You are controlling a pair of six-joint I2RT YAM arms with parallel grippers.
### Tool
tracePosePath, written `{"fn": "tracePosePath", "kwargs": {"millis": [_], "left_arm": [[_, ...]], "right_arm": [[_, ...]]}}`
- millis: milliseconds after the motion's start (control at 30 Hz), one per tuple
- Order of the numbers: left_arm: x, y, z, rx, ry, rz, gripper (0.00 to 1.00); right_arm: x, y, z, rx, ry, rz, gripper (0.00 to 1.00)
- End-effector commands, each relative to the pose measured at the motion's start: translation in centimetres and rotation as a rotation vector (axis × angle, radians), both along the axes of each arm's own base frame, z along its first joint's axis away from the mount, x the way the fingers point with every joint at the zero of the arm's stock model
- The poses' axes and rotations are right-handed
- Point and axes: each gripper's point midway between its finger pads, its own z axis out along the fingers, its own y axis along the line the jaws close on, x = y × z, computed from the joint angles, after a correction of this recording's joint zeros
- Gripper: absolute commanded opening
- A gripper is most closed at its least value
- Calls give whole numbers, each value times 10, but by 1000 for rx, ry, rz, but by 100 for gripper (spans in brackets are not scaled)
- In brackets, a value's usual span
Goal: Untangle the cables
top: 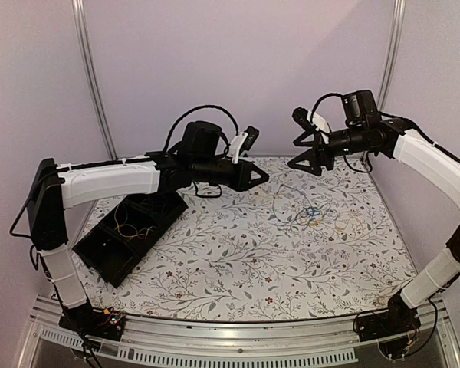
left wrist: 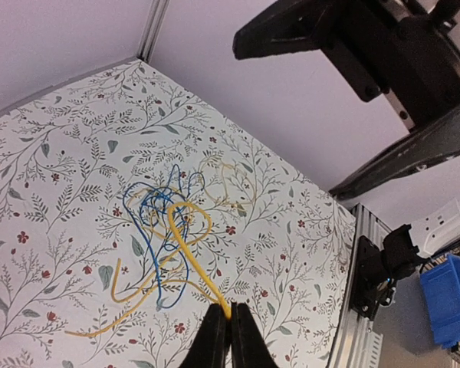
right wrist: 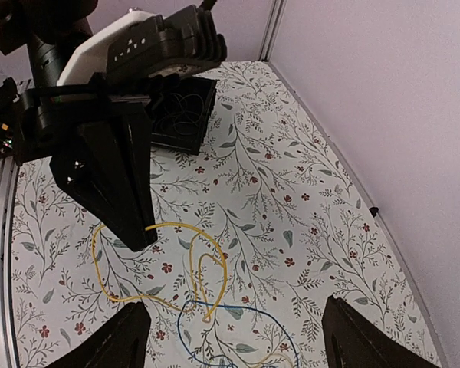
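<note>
Cables [top: 313, 215] lie in a loose tangle of yellow and blue loops on the floral tabletop [top: 238, 264], right of centre and towards the back, beneath the space between the two arms. The left jaws are pressed fully together and pinch one yellow strand [left wrist: 203, 277], which runs from their tips down into the tangle. The right jaws stand spread wide above the pile with nothing between them. More thin wires [top: 130, 228] sit inside a black bin [top: 107, 264] on the tabletop's left side.
</note>
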Motion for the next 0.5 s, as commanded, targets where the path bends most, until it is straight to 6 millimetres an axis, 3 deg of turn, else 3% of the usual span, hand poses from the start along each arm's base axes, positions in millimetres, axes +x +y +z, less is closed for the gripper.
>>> {"fn": "tracePosePath", "kwargs": {"millis": [0, 200, 333, 367, 400, 467], "left_arm": [[-9, 1, 25, -46, -40, -51, 0], [-16, 0, 36, -94, -39, -72, 0], [-18, -2, 34, -91, -34, -85, 0], [-18, -2, 34, -91, -33, -86, 0], [-18, -2, 33, -88, -31, -83, 0], [-12, -2, 29, -79, -30, -51, 0]], "right_arm": [[-5, 10, -27, -7, 150, 24, 82], [-4, 20, -48, -15, 214, 55, 82], [2, 28, -57, -1, 249, 63, 76], [2, 30, -57, 3, 253, 72, 69], [3, 32, -60, 4, 268, 81, 53], [5, 36, -58, 14, 281, 98, 9]]}}
